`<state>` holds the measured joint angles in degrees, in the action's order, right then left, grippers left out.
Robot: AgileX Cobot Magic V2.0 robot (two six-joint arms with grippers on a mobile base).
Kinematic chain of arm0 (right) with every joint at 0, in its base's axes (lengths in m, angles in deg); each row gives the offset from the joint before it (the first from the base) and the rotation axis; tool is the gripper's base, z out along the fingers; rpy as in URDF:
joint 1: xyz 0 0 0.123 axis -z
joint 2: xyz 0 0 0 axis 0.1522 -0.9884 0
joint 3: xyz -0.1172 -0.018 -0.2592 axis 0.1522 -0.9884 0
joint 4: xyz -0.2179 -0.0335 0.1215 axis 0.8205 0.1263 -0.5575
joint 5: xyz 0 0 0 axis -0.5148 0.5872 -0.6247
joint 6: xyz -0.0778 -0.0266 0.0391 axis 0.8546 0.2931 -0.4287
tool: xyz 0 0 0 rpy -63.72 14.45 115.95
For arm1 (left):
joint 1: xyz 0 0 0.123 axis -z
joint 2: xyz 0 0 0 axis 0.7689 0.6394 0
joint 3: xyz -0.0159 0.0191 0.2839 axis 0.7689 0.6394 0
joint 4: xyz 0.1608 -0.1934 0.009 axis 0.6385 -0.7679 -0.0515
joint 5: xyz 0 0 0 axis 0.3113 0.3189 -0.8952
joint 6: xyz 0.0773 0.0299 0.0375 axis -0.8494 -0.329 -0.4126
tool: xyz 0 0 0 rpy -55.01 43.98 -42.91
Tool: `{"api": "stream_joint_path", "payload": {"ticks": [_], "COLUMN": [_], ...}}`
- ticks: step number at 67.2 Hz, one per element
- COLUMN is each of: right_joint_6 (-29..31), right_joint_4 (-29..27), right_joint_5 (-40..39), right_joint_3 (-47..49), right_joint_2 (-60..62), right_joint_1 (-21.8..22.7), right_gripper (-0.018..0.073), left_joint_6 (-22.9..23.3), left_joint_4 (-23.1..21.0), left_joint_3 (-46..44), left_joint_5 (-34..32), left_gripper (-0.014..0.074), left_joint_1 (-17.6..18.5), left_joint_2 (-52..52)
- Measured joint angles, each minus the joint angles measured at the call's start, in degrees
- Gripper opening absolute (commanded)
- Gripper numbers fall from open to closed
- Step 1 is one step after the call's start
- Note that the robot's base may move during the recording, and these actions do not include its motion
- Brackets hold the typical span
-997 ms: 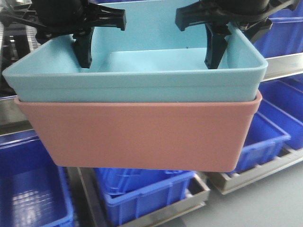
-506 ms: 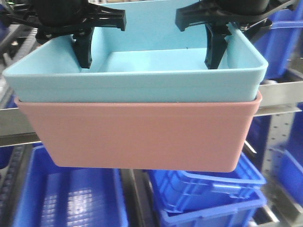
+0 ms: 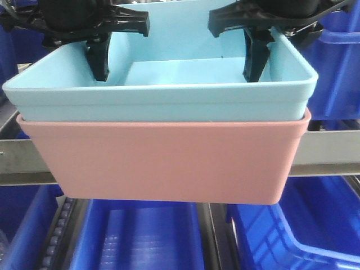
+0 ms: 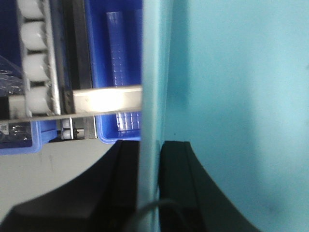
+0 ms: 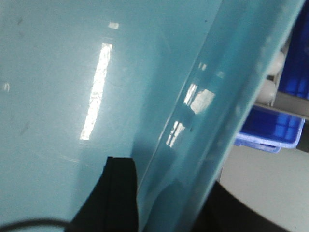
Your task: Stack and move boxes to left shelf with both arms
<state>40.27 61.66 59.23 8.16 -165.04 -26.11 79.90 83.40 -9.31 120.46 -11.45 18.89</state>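
Two stacked bins fill the front view: one light blue bin [image 3: 163, 104] sits nested inside one salmon pink bin [image 3: 163, 163], the blue rim resting just above the pink rim. Two black grippers reach down from above, one at each end of the blue bin.

At the left, the left gripper [image 3: 95, 59] drops one finger inside the blue bin near its left wall. Its wrist view shows that wall standing on edge between the two black fingers [image 4: 176, 183], one on each side and both touching it, so the jaws are pinching the blue wall. Beside the wall in that view run a row of white rollers [image 4: 35, 58] and a bright metal strip of the shelf.

Behind the stack, one flat metal front bar [image 3: 329, 153] of the shelf [image 3: 25, 160] crosses level from edge to edge, passing behind the pink bin at about its mid height. A line of small rollers shows below the bar at the lower left. Three dark blue bins [image 3: 140, 239] lie below the bar, at left, middle and right, and the pink bin's base overlaps them. More dark blue plastic shows above the bar at the far right.

At the right, the right gripper [image 3: 254, 56] puts one finger inside the blue bin against its right wall. Its wrist view shows one dark finger [image 5: 120, 198] inside the wall and a dark shape outside it, so these jaws pinch that wall too
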Motion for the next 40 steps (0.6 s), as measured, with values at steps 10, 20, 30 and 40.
{"api": "stream_joint_path", "payload": {"ticks": [10, 20, 30, 40], "right_joint_6": [0.00, 0.00, 0.00, 0.00], "right_joint_4": [0.00, 0.00, 0.00, 0.00], "right_joint_5": [0.00, 0.00, 0.00, 0.00], "right_joint_3": [0.00, 0.00, 0.00, 0.00], "right_joint_2": [0.00, 0.00, 0.00, 0.00], "right_joint_1": [0.00, 0.00, 0.00, 0.00], "right_gripper": [0.0055, 0.0055, 0.0055, 0.0055], "left_joint_6": [0.00, 0.00, 0.00, 0.00], "left_joint_4": [0.00, 0.00, 0.00, 0.00], "left_joint_3": [0.00, 0.00, 0.00, 0.00], "left_joint_5": [0.00, 0.00, 0.00, 0.00], "left_gripper": [-0.0003, -0.0003, -0.0003, -0.0003], "left_joint_1": [0.00, 0.00, 0.00, 0.00], "left_joint_2": [0.00, 0.00, 0.00, 0.00]}}
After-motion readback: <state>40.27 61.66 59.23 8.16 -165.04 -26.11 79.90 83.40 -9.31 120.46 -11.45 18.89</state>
